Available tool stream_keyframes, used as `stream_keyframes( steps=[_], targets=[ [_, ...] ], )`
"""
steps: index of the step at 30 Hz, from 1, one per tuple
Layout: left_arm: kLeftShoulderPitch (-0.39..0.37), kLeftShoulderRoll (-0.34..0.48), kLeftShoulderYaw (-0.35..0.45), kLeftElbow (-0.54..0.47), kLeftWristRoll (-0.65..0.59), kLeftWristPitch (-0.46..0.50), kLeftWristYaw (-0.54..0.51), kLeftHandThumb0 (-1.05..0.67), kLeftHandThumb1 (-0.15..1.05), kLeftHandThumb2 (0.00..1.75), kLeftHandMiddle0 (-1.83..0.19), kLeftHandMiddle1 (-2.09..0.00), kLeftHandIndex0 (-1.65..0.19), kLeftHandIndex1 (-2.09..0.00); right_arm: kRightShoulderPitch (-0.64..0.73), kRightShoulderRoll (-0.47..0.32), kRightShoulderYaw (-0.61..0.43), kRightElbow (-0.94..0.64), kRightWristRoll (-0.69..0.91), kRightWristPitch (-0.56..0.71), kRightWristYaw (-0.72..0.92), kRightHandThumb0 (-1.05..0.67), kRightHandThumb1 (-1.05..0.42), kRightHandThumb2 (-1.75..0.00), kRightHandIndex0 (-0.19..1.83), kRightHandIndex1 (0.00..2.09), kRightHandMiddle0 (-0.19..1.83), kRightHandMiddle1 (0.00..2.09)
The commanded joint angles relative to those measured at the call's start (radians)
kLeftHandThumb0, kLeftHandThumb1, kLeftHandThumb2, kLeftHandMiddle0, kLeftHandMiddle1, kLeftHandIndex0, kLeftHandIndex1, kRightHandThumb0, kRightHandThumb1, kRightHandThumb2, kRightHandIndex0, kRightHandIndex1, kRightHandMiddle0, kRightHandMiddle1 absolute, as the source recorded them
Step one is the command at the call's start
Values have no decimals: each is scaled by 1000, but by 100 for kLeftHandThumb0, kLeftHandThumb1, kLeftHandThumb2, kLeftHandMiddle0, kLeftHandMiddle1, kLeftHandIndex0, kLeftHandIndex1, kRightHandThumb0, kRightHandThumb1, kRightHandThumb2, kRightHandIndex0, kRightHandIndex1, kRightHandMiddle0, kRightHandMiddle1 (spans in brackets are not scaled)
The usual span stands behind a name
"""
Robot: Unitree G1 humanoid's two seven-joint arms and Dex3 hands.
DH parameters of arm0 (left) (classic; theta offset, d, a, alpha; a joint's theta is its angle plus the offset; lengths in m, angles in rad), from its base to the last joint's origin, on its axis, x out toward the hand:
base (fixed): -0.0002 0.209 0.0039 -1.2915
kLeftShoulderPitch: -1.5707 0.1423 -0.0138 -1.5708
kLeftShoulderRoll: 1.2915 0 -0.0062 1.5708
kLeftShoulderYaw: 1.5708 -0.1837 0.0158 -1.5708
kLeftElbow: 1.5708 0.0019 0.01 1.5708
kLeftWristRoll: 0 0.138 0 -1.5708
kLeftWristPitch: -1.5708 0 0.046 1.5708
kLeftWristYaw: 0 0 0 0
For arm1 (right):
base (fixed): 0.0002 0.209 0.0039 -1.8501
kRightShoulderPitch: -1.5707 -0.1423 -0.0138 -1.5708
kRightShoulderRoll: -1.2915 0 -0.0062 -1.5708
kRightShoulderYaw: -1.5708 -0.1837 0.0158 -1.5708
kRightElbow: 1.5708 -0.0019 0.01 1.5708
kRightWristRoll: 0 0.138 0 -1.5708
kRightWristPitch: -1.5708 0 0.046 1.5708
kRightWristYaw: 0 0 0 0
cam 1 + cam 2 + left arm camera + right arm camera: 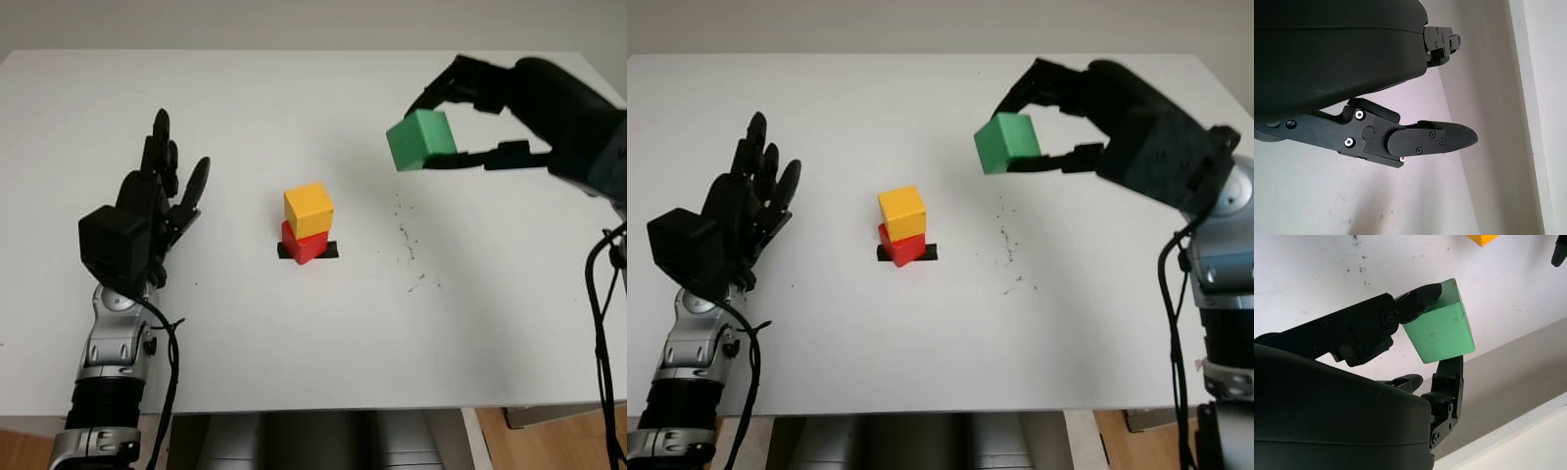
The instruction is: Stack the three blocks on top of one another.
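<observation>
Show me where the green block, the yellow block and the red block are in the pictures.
green block (421,139), left eye view, middle of its front face, held in the right hand (475,127).
yellow block (309,209), left eye view, its front face.
red block (303,245), left eye view, its visible front below the yellow block.

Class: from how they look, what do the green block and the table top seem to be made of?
Green block: probably painted wood or foam, matte, with slightly scuffed faces and soft edges, held in the right hand. Table: smooth white laminate, perhaps, with dark scuff marks.
</observation>
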Motion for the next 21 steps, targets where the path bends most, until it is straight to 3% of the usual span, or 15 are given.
stream_keyframes(
  steps=[1,4,9,16,21],
  targets=[
    [0,6,4,6,-4,-15,-2,-63,105,38,7,-6,8,-6,-110,2,31,16,-6,73,40,-37,-92,-5,47,8,47,128],
    [-2,12,2,10,3,-21,-2,-62,105,40,7,-5,9,-5,-243,12,92,70,-30,186,113,-31,-92,-5,47,8,45,131],
    [-7,18,0,16,3,-30,-11,-60,105,41,9,-5,10,-5,-404,45,182,174,-74,236,206,-29,-91,-5,45,6,43,133],
    [-15,9,0,28,8,-34,7,-62,105,41,7,-6,7,-6,-523,104,269,348,-114,121,290,-34,-94,-6,44,6,35,152],
    [-16,5,3,33,-1,-40,9,-61,105,41,6,-6,6,-6,-542,135,313,385,-163,55,301,-42,-98,-6,45,6,29,163]
  ],
)
